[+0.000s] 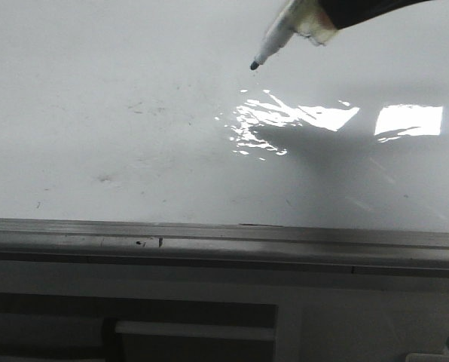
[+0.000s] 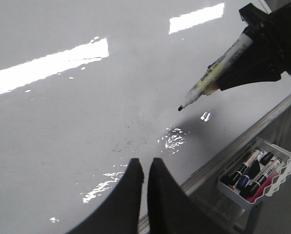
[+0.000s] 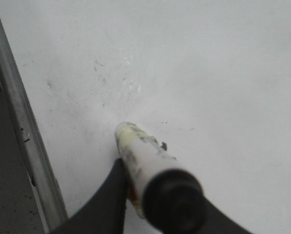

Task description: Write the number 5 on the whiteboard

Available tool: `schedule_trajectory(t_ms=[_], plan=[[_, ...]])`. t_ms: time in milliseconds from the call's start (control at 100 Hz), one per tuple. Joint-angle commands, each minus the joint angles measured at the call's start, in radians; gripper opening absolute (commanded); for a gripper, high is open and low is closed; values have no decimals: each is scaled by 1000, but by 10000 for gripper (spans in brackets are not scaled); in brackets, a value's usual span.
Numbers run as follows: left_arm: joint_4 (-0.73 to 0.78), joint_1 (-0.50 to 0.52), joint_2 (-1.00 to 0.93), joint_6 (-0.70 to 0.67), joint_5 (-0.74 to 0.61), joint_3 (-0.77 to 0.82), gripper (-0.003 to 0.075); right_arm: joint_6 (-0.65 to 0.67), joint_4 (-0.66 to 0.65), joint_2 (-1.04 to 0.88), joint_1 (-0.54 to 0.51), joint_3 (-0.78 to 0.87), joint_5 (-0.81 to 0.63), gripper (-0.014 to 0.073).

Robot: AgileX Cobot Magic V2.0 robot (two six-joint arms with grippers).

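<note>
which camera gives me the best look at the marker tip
The left wrist view: the marker shows side-on, its dark tip just above the whiteboard. The front view shows the tip too, but crops the barrel. In the right wrist view, the barrel mostly hides it.

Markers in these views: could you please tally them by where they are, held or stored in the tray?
Held in the right gripper: 1 marker, tip just off the whiteboard.
In the tray: about 4 markers; they overlap, so the count is uncertain.
Total: about 5.
</note>
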Motion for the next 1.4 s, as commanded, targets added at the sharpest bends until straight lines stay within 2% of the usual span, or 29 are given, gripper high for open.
schedule_trajectory(t_ms=[0, 350, 560, 730, 950, 1180, 1250, 1390], plan=[[-19, 6, 4, -13, -79, -25, -20, -1, -66, 19, -18, -59, -42, -62], [-19, 6, 4, -13, -79, -25, -20, 35, -223, 68, -37, -101, 31, -61], [-19, 6, 4, -13, -79, -25, -20, 295, -445, 96, -47, -101, 129, -61], [-19, 6, 4, -12, -79, -25, -20, 308, -446, 96, -43, -92, 140, -61], [-19, 6, 4, -12, -79, -25, -20, 314, -337, 96, -37, -32, 145, -61], [-19, 6, 4, -12, -79, -25, -20, 333, -336, 96, 14, 10, 163, -61], [-19, 6, 4, -12, -79, -25, -20, 365, -359, 93, 14, 10, 177, -61], [-19, 6, 4, -12, -79, -25, -20, 520, -523, 74, 14, 10, 315, -62]])
